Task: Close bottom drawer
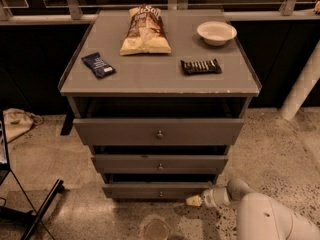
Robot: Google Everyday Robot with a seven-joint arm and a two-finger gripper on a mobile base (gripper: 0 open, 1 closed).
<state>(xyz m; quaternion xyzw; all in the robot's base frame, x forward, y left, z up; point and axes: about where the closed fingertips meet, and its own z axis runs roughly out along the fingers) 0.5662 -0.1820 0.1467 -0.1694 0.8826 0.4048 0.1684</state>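
Speckled floor surrounds the grey desk (160,76). Its bottom drawer (145,189), at six o'clock, looks slightly out. My claw (195,200) sits against its right end, at five o'clock; apart or together, I cannot tell. Pushing seems underway; next, press toward twelve.

Dim warm light, deep shadow behind, pale hand (194,200) low right by the bottom drawer (150,190)

The arm (265,219) behind the pincer (194,200) at the bottom drawer (140,190) is cut off below.
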